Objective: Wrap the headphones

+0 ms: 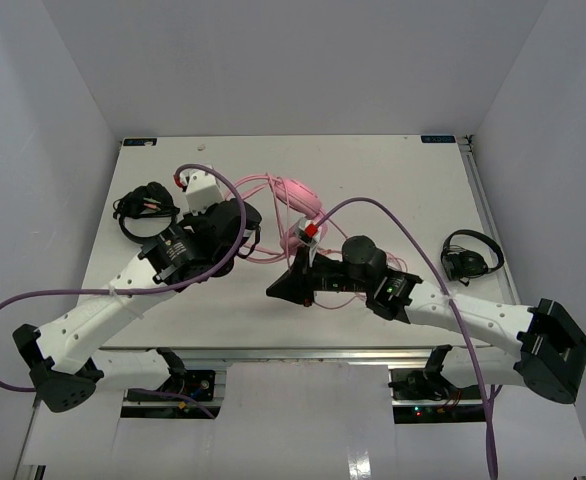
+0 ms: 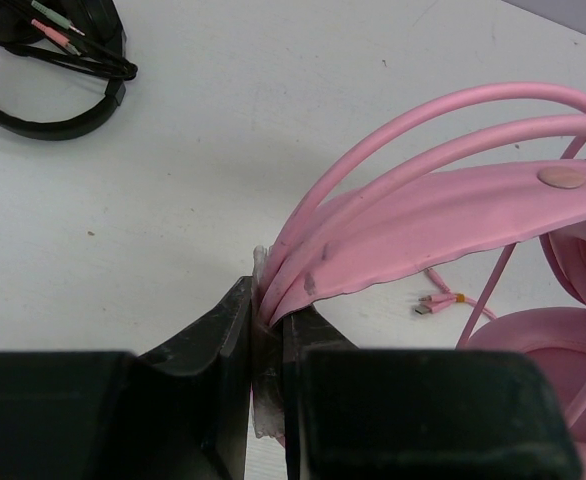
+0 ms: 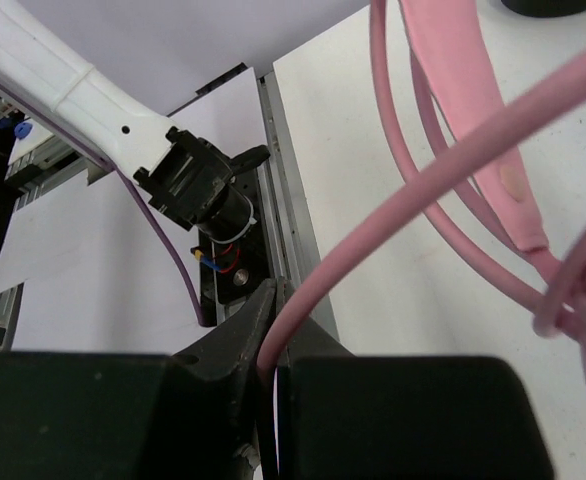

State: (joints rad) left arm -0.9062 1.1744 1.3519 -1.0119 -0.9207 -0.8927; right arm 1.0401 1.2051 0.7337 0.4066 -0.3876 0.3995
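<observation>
Currently the left gripper [image 2: 268, 310] clamps the pink headphones [image 2: 538, 345] by the headband [image 2: 453, 215]; the right gripper [image 3: 270, 350] clamps the cable [image 3: 403, 200]. Next we should loop the cable around the headband.

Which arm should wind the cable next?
Right, probably. The right gripper is shut on the cable and could loop it around the headphones. The left gripper is clamped on the headband, so it serves as the anchor.

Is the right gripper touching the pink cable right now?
Touching. In the right wrist view the right gripper has its jaws shut on the pink cable, with no gap showing.
</observation>
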